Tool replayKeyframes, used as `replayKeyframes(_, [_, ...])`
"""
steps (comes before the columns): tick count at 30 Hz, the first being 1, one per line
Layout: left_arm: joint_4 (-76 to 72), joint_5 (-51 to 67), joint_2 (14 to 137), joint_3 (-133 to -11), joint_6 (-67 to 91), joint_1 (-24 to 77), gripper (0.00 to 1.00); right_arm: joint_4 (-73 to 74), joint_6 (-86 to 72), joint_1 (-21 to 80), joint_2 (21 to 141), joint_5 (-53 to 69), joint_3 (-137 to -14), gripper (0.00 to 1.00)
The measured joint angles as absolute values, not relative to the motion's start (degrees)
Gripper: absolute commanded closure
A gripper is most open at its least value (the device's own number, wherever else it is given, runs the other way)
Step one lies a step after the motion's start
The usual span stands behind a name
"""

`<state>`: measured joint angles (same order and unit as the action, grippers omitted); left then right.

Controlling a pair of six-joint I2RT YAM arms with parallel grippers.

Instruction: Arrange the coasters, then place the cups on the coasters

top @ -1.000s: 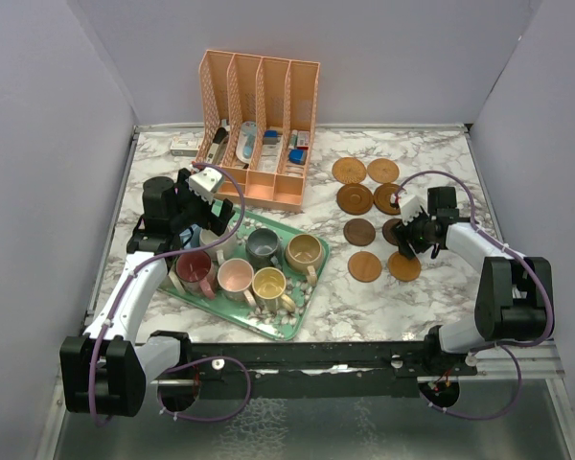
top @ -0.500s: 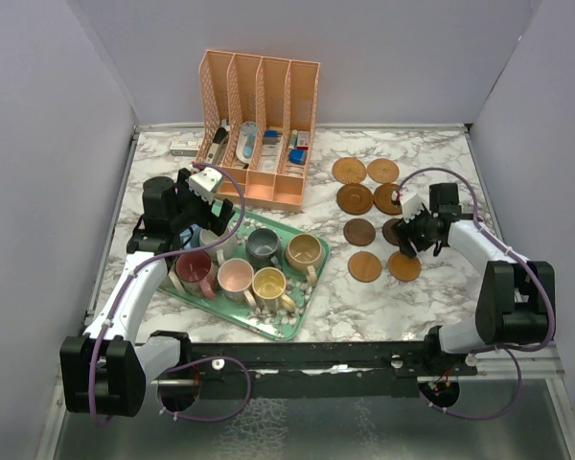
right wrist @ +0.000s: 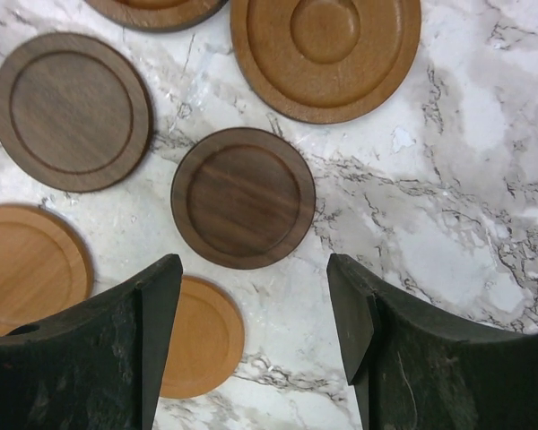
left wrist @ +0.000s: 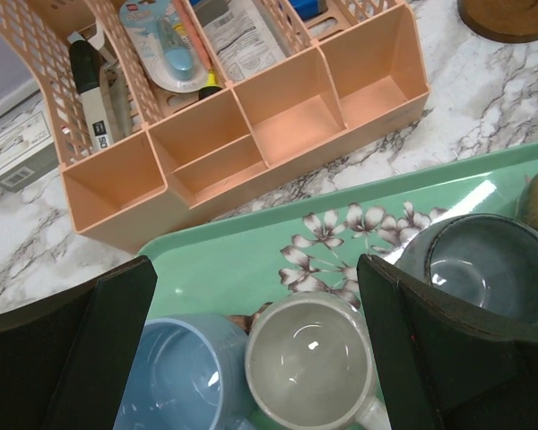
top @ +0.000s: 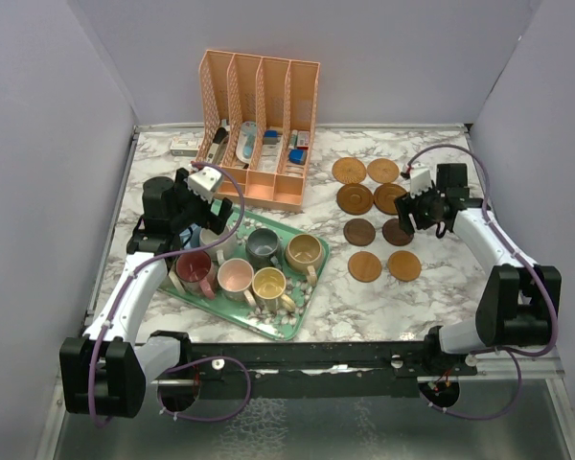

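Note:
Eight round wooden coasters lie in two columns on the marble at the right, from a light one [top: 349,171] at the far end to an orange one [top: 403,265] nearest. My right gripper [top: 409,213] hovers open over them. In the right wrist view a dark coaster [right wrist: 243,197] lies just ahead of the gripper [right wrist: 251,331], and an orange coaster [right wrist: 202,336] sits by the left finger [right wrist: 152,331]. The cups stand on the green floral tray [top: 297,316]. My left gripper [left wrist: 255,349] is open above the cream cup [left wrist: 309,358], beside the blue cup [left wrist: 175,376] and the grey-blue cup [left wrist: 484,264].
A peach desk organizer [top: 259,144] with pens and small items stands behind the tray, and a small white box [top: 184,146] lies to its left. Maroon [top: 194,268], pink [top: 236,276] and yellow [top: 268,285] cups fill the tray's near side. Walls enclose the table.
My right gripper has lifted away from the nearest right-column coasters and moved toward the far side, its jaws a little wider. The left arm has not moved.

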<state>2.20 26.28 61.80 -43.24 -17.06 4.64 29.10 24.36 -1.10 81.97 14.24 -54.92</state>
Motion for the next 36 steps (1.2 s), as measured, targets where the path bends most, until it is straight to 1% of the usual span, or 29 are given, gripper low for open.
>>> replayKeyframes(10, [2.2,15.4,61.7,-44.4,-16.3,4.6,0.01,29.1,19.2,-1.1,82.1,15.6,-60.4,0.25])
replayKeyframes(13, [2.7,13.0,62.3,-46.3,-17.2,4.6,0.01,29.6,18.4,-1.1,82.1,16.8,-62.0,0.19])
replayKeyframes(14, [3.6,12.5,62.7,-47.4,-17.9,4.6,0.01,29.6,18.2,-1.1,82.1,17.3,-63.0,0.14])
replayKeyframes(17, [6.0,12.3,63.6,-49.9,-20.1,4.6,0.01,29.8,18.0,-1.0,82.1,18.9,-64.6,0.05])
replayKeyframes(20, [8.6,12.3,63.7,-50.3,-22.4,4.6,0.01,29.6,18.0,-0.8,81.9,20.1,-64.4,0.0])
replayKeyframes(28, [18.5,14.2,63.7,-51.1,-25.5,4.7,0.01,29.5,18.5,-0.7,80.3,20.3,-60.1,0.0])
replayKeyframes(36, [21.2,14.7,64.8,-51.2,-23.9,6.2,0.01,29.1,18.8,-0.7,77.2,22.9,-59.0,0.0])
